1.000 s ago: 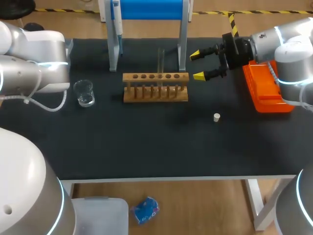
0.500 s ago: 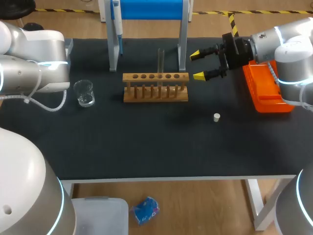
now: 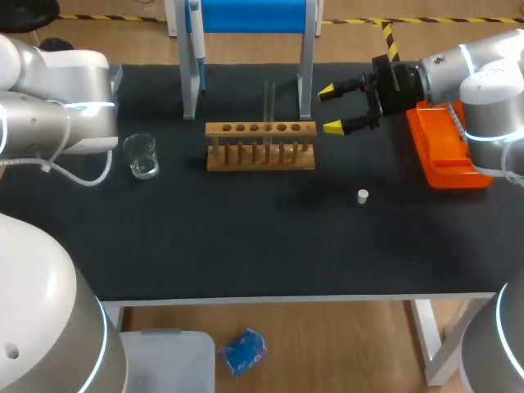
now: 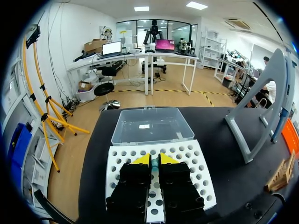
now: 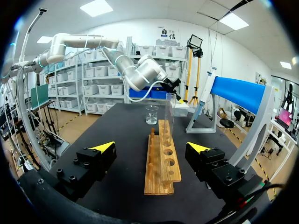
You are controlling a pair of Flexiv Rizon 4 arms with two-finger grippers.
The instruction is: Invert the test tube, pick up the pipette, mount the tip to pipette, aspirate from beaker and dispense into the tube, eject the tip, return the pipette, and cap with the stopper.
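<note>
Black table (image 3: 246,246) — test tube (image 3: 268,102) upright in rack (image 3: 260,155) — right gripper (image 3: 329,109) spread.

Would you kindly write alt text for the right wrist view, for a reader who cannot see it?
The right gripper, fingers wide open, faces the end of a wooden rack. One glass test tube stands upright in it, and a clear beaker sits beyond.

The test tube rack (image 3: 260,146) stands mid-desk (image 3: 246,246), a test tube (image 3: 268,102) upright in it. The beaker (image 3: 142,155) sits to its left and the stopper (image 3: 363,196) before it, rightward. Behind is the pipette stand (image 3: 304,57), with the pipette (image 3: 197,49) hanging on it. The right claw (image 3: 333,108) hangs beside the rack's right end.
</note>
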